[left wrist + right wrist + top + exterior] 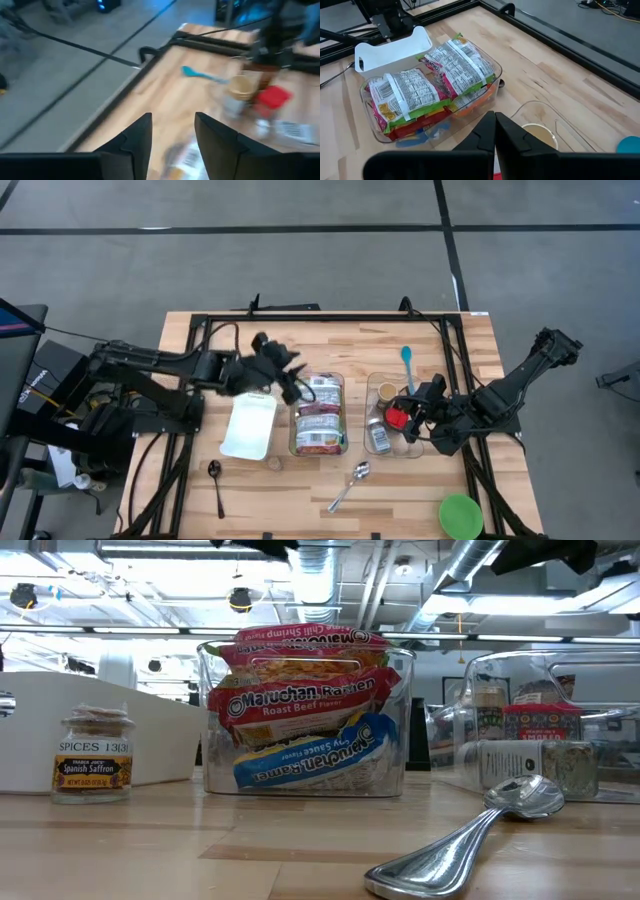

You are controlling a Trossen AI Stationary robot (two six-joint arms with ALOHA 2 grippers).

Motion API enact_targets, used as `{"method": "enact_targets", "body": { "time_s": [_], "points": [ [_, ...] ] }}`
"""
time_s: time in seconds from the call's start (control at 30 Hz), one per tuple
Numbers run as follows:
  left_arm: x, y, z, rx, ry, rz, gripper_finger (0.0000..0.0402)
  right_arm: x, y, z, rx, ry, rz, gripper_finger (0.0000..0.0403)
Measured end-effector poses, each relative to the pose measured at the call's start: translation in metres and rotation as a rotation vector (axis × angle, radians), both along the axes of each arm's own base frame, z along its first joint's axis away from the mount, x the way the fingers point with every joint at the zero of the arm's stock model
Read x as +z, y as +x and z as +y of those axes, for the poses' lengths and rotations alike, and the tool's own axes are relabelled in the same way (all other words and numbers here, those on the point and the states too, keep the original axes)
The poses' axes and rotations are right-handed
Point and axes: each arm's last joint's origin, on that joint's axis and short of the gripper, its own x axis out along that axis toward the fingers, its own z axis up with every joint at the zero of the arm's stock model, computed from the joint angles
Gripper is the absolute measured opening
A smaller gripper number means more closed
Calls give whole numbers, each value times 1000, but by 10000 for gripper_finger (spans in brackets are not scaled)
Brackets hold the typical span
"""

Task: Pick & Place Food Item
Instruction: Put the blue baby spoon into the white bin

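A robotics lab or test workshop is shown rather than a home kitchen. A butcher-block surface framed by black metal rails is set on a grey concrete floor marked with dark tape lines, with cabled equipment at its left. Exposed silver ducts, pipes and strip lights are seen overhead in the room beyond.

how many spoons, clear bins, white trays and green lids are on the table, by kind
spoons: 3, black, silver, blue
clear bins: 2, ramen bin, spice bin
white tray: 1
green lid: 1
total: 7
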Motion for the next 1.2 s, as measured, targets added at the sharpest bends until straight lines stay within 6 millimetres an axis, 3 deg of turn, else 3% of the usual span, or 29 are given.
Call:
{"method": "enact_targets", "body": {
  "time_s": [0.1,0.33,0.5,0.83,1.0,1.2],
  "points": [
    [-1,1,23,-38,0,51,136,0,0,0,0,0,-1,1],
    [-4,-5,84,-267,-232,73,123,1,1,1,-54,94,-67,1],
    [-9,-18,117,-247,-262,117,115,1,2,-1,-114,165,-111,1],
    [-21,-29,159,-284,-382,121,93,1,10,-15,-218,197,-142,1],
    [-42,-18,173,-251,-438,169,74,0,15,-33,-275,131,-98,1],
    [-67,3,184,-204,-517,171,43,6,8,-62,-371,73,-52,0]
  ]
}}
